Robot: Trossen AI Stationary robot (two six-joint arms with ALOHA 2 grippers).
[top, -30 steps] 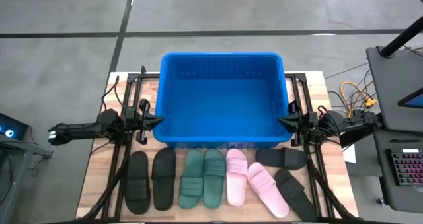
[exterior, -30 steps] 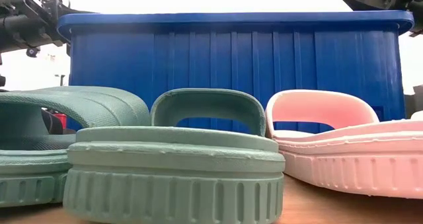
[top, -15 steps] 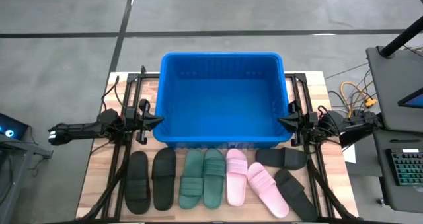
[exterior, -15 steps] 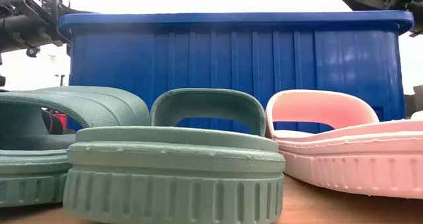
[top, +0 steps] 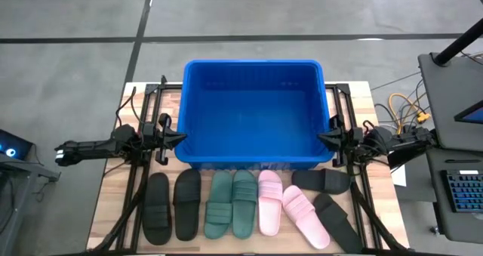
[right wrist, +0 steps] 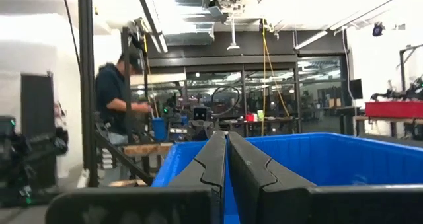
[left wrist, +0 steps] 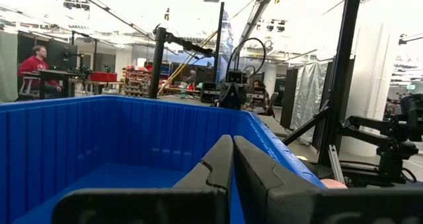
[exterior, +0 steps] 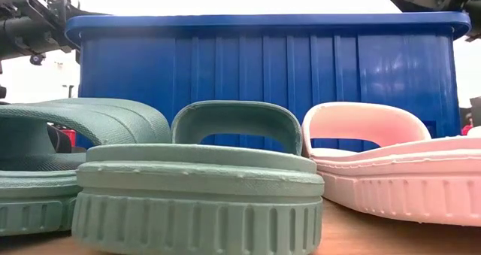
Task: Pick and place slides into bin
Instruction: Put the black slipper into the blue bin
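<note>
The blue bin [top: 253, 112] stands at the table's middle, with nothing in it. In front of it lie the slides in a row: a black pair [top: 172, 205] at left, a dark green pair [top: 231, 203], a pink pair [top: 283, 205], and two black slides [top: 326, 192] at right, soles on the table. The green [exterior: 199, 195] and pink slides [exterior: 391, 165] show close in the low view. My left gripper [top: 181, 137] is shut at the bin's left rim [left wrist: 264, 145]. My right gripper [top: 321, 139] is shut at the bin's right rim [right wrist: 168, 164]. Both hold nothing.
Dark frame rails [top: 139, 188] run along the table's left and right sides. A person [right wrist: 115, 98] stands in the room beyond the table, another sits far off [left wrist: 36, 62]. A side desk with a keyboard [top: 460, 192] stands to the right.
</note>
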